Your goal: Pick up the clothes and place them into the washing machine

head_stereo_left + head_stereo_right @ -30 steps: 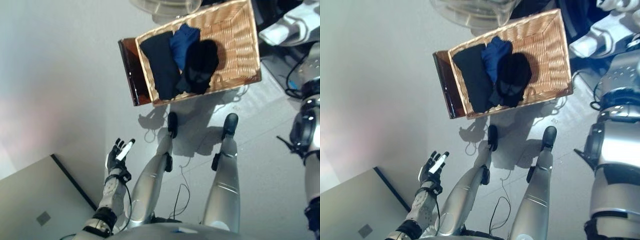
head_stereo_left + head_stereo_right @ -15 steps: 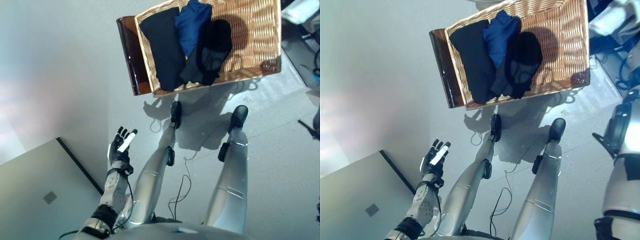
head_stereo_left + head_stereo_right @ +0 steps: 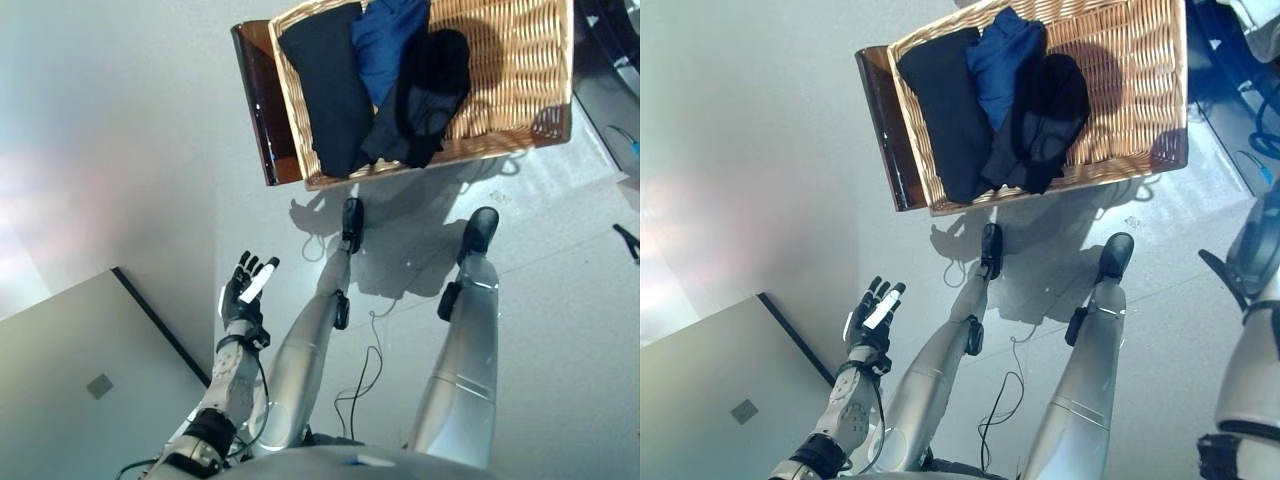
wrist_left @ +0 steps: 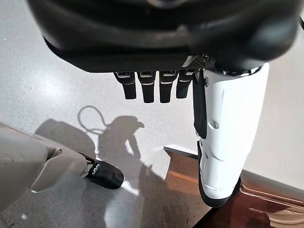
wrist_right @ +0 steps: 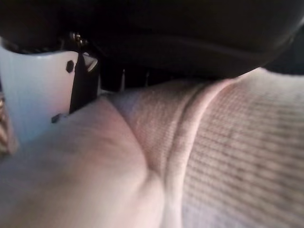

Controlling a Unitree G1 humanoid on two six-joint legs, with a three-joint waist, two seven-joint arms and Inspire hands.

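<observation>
In the wicker basket (image 3: pixel 510 60) lie dark clothes (image 3: pixel 380 80).

A pale grey floor (image 3: pixel 120 120) fills most of the head views. At 8 o'clock lies a flat grey panel (image 3: pixel 70 390) with a dark edge and a small square mark. At 12 o'clock a glossy brown stand (image 3: pixel 258 100) shows on the floor.
</observation>
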